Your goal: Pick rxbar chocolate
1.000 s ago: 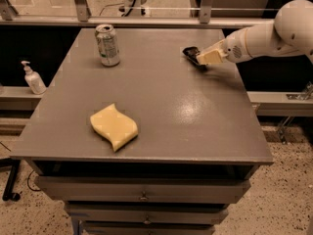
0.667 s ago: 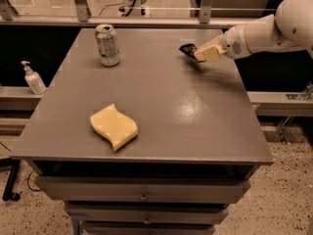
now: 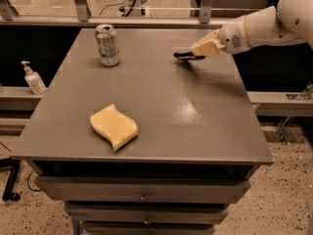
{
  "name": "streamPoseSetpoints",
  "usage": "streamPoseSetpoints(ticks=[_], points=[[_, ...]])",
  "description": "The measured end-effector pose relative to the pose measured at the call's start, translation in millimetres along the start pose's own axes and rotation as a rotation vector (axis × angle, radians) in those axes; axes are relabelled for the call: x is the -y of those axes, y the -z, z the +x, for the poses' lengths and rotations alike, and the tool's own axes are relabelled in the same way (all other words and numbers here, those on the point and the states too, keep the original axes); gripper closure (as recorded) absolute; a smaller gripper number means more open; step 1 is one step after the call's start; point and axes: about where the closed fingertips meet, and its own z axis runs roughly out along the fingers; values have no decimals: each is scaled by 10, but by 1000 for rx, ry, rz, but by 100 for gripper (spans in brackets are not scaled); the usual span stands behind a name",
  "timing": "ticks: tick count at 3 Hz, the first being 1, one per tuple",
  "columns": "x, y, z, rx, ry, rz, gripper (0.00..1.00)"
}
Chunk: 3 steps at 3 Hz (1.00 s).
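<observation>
The rxbar chocolate (image 3: 185, 56), a small flat black bar, is held level a little above the grey table (image 3: 156, 102) at its far right. My gripper (image 3: 196, 53) comes in from the right on a white arm and is shut on the bar's right end. The bar's left end sticks out toward the left, and its shadow falls on the table just below.
A green-and-silver drink can (image 3: 107, 45) stands at the far left of the table. A yellow wavy sponge (image 3: 114, 126) lies near the front left. A white pump bottle (image 3: 33, 78) stands on a ledge left of the table. Drawers (image 3: 142, 195) sit under the tabletop.
The gripper has risen and moved slightly left with the bar in it; the bar has come off the table and turned level.
</observation>
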Motion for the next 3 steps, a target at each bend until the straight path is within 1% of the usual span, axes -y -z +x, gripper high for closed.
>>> streamPoseSetpoints(ticks=[1, 2, 3], points=[[-151, 67, -170, 47, 4, -60, 100], [-296, 158, -413, 118, 11, -120, 100], [-451, 303, -756, 202, 37, -169, 100]])
